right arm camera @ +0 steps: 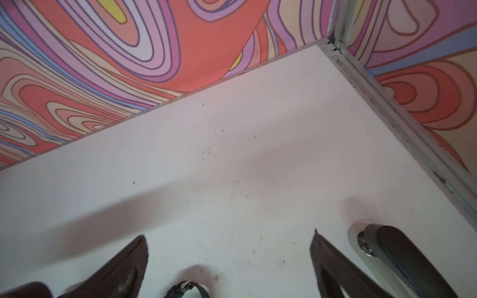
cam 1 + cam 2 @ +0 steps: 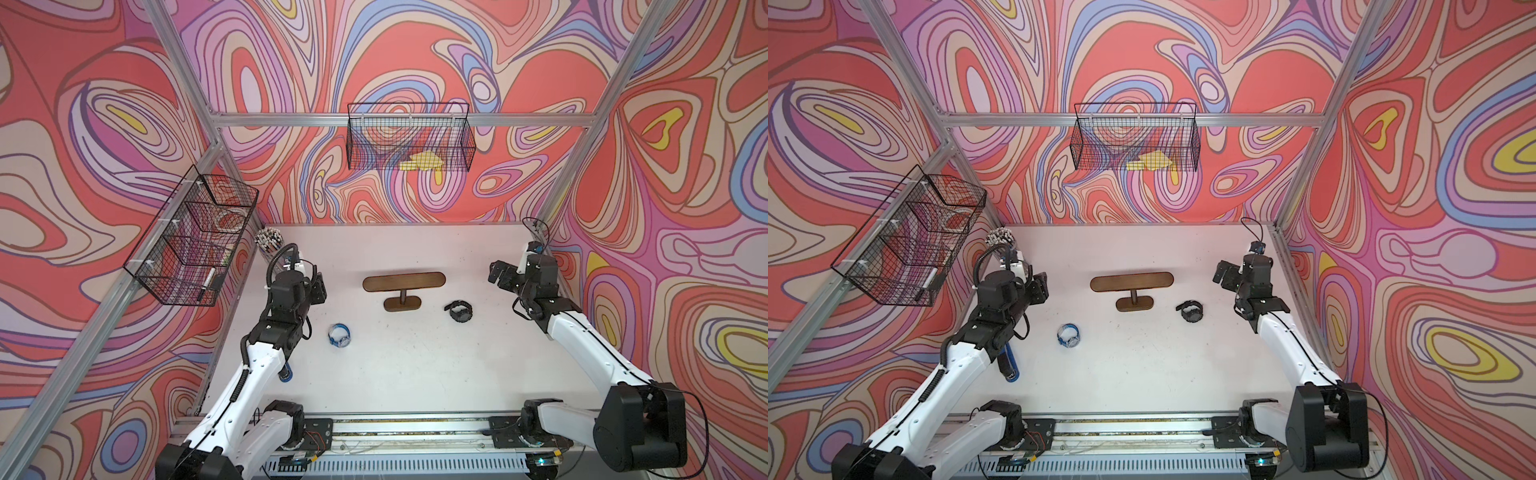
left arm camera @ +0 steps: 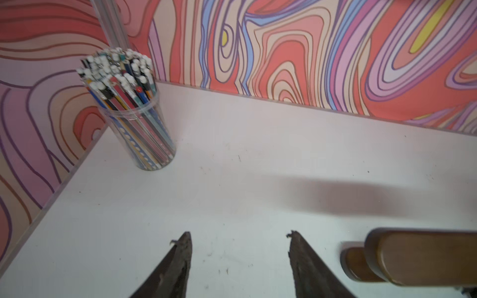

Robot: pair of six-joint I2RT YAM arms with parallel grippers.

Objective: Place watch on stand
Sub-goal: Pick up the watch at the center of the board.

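The dark wooden stand [image 2: 404,281] is standing upright about midway across the white table [image 2: 415,374], closer to its far edge. A black watch [image 2: 459,311] is lying just beside the stand's base toward the right edge, and a blue watch [image 2: 340,336] is lying nearer the left edge. The left gripper [image 3: 238,236] is hovering near the stand's left end with its jaws apart over bare tabletop, while the right gripper [image 1: 229,233] is hanging spread wide by the right edge.
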